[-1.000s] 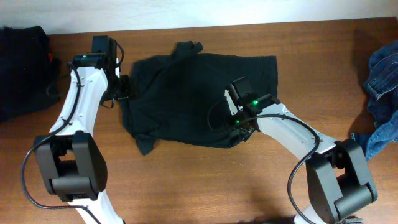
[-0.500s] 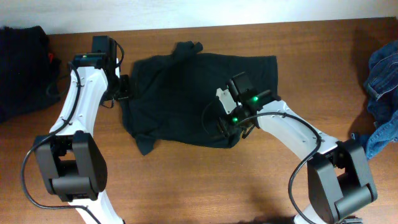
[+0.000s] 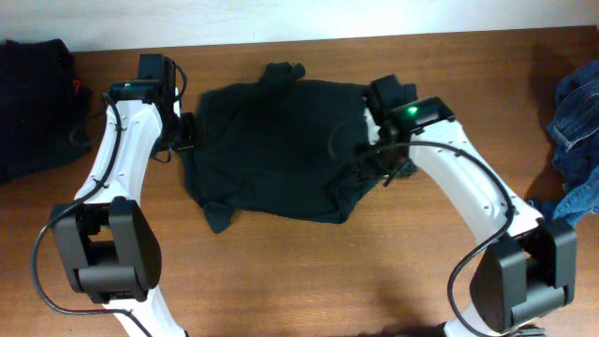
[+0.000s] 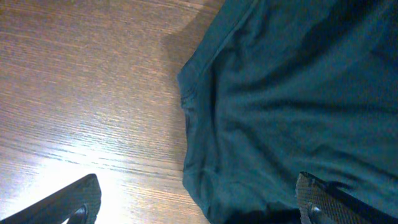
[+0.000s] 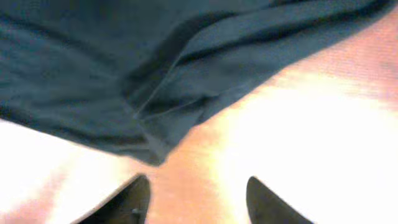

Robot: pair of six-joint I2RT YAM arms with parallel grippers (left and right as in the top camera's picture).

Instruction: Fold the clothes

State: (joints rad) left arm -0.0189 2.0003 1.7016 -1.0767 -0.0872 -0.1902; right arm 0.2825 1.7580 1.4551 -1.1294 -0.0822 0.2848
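Left wrist view: left gripper [image 4: 196, 199] wide open, empty, over shirt [image 4: 280, 93] edge; right wrist view: right gripper [image 5: 199, 196] part open, empty, beside shirt.

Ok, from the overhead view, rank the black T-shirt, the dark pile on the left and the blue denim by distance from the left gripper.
1. The black T-shirt, right beside the left gripper.
2. The dark pile, far left edge.
3. The blue denim, far right edge.

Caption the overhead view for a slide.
Black T-shirt lies on a wooden table; left gripper open at its left edge, right gripper above its right side.
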